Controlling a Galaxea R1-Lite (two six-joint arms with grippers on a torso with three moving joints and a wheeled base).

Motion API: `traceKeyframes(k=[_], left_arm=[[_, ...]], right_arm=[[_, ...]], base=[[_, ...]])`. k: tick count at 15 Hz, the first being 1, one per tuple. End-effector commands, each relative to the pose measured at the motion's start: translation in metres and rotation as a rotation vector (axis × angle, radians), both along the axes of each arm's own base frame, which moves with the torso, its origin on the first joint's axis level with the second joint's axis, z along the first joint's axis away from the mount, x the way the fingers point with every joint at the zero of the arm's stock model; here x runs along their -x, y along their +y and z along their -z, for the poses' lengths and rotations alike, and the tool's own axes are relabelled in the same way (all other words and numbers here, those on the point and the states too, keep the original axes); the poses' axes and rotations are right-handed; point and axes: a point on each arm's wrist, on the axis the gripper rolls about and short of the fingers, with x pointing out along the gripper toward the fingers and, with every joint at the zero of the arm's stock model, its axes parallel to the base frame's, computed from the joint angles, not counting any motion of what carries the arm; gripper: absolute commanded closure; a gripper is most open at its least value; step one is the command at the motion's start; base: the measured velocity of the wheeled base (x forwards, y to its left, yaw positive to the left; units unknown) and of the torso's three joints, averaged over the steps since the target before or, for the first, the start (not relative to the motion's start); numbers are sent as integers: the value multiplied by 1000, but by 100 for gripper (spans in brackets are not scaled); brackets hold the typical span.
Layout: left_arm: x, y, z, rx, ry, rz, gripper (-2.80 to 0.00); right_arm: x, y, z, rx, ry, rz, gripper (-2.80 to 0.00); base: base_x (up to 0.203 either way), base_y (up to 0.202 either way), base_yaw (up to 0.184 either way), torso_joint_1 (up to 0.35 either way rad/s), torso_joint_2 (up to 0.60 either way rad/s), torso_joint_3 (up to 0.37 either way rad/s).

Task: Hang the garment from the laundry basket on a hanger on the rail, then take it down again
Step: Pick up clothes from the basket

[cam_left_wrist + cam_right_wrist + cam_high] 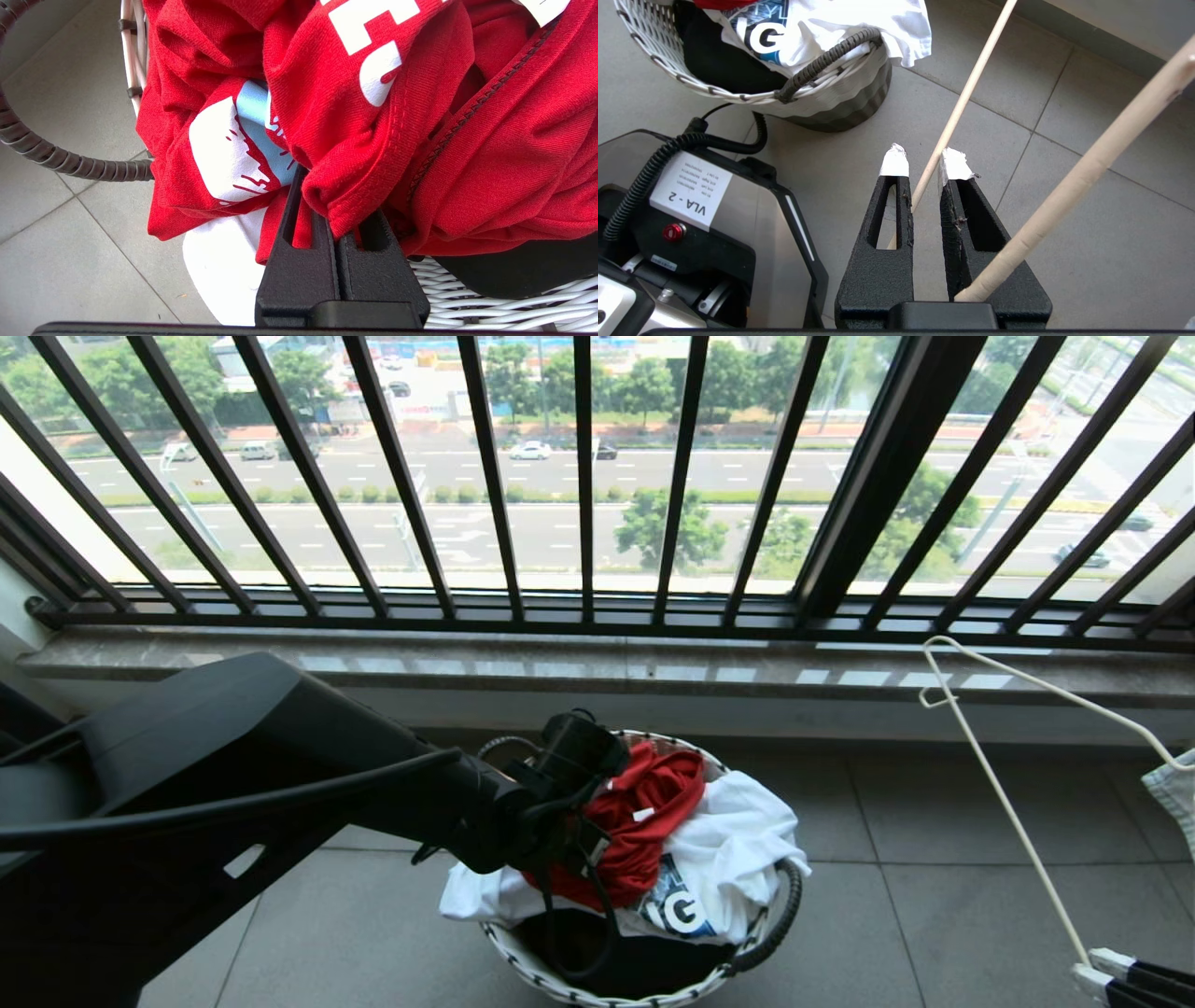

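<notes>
The red garment lies crumpled on top of the pile in the laundry basket, on the floor below the window. My left gripper reaches down into the basket. Its jaws are shut on a fold of the red garment, pinched between the left gripper's black fingers above the wicker rim. At the lower right, my right gripper holds the thin white hanger by one wire. The hanger runs out from the tips of the right gripper's white-tipped jaws. The rail is out of view.
A white printed T-shirt and a black garment lie under the red one. The dark barred window railing and a stone sill stand just behind the basket. My base sits close to the basket. A pale cloth hangs at the right edge.
</notes>
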Motion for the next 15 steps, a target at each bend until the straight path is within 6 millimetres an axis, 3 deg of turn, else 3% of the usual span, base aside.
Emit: traceKeyframes(k=[1,9,15], left_arm=[[3,4,-4,4,-7,-3,0],[40,26,-57,34,-80,-32,0],[70,53,-130,140,-65,-138,0]], right_arm=[[0,0,0,1,-2,-3,0],[0,0,0,1,-1,-2,0],[0,0,-1,2,-7,-1,0]], base=[[0,0,0,0,0,0],[0,0,0,0,0,0],[0,0,0,0,0,0]])
